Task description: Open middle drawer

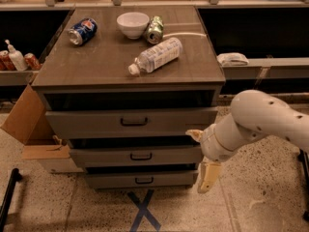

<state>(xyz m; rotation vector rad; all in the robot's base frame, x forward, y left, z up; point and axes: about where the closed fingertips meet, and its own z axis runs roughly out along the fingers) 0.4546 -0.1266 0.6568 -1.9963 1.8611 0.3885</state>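
The middle drawer (106,157) is the second of three in the grey-brown cabinet, and it is shut. Its small black bar handle (140,156) sits at the centre of the flat front. My gripper (201,156) is at the drawer's right end, well to the right of the handle and touching nothing. It is open: one cream finger (194,135) points left at the height of the gap above the drawer, the other (207,176) hangs down beside the lowest drawer. My white arm (260,120) reaches in from the right.
The top drawer (96,123) and the lowest drawer (111,180) are shut. On the cabinet top lie a plastic bottle (155,55), a white bowl (133,24), a green can (155,29) and a blue can (82,31). A cardboard box (29,129) stands at the left. A blue X (143,211) marks the floor.
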